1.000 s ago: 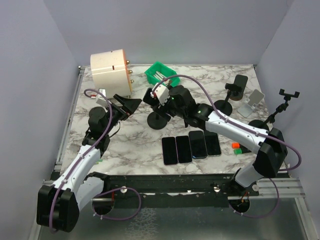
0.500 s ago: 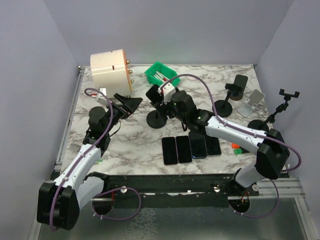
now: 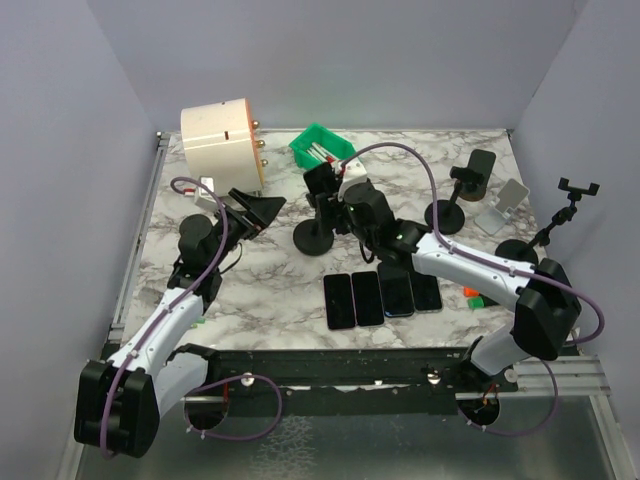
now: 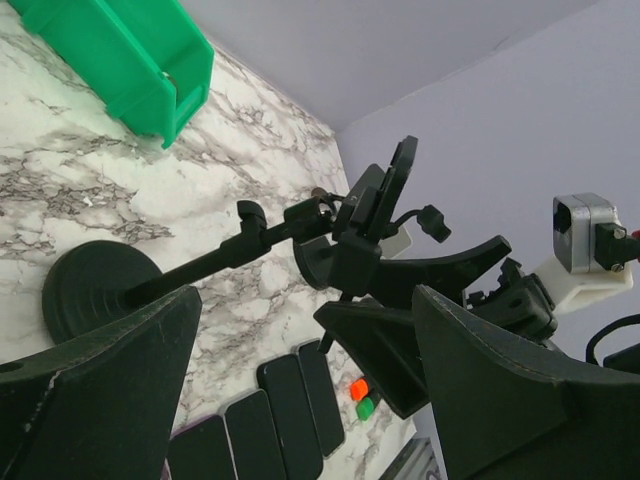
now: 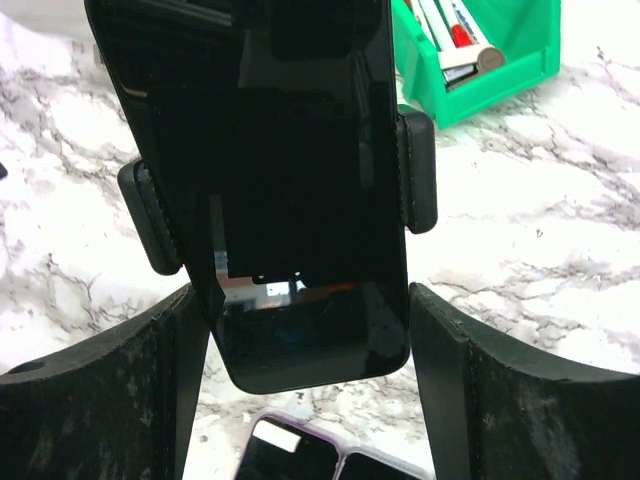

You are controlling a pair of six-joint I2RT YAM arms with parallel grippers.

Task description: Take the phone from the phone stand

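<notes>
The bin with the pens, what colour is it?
The bin is plain bright green; the left wrist view shows it best.

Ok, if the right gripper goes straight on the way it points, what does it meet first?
The phone clamped in the phone stand: it is already between the right gripper's finger pads.

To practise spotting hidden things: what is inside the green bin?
The green bin holds several marker pens, one red-capped. The phone and the picture's edge cover part of it, so a full count is impossible.
</notes>
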